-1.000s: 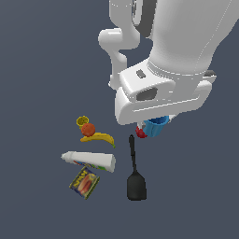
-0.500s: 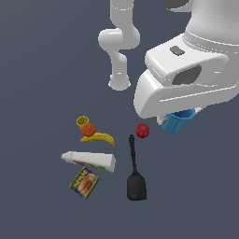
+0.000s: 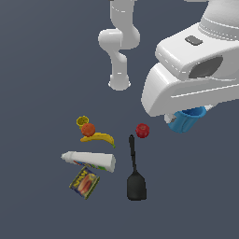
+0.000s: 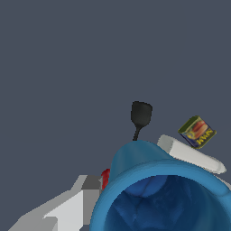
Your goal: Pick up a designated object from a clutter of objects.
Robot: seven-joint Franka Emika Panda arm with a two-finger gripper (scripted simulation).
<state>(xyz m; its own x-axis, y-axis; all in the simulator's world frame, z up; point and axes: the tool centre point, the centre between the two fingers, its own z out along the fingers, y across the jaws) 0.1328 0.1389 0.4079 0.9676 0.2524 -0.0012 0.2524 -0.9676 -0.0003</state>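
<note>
The designated object, a bright blue cup [image 3: 187, 119], hangs in the air under the large white hand at the exterior view's right, off the ground. My gripper [image 3: 190, 113] is shut on it, and the hand body hides most of the fingers. In the wrist view the blue cup [image 4: 158, 189] fills the near part of the picture with its open mouth toward the camera, and one grey finger [image 4: 74, 205] lies against its side. The rest of the clutter lies on the ground below, toward the exterior view's left.
On the ground lie a red apple [image 3: 142, 130], a black spatula [image 3: 135, 179], a yellow cup [image 3: 82, 121], an orange ball [image 3: 88, 129], a banana [image 3: 99, 137], a white bottle [image 3: 89, 160] and a food tin [image 3: 84, 182]. The arm's base [image 3: 119, 83] stands behind them.
The hand has risen and shifted toward the exterior view's right with the blue cup in it. The cup has moved away from the red apple; the other objects have not moved.
</note>
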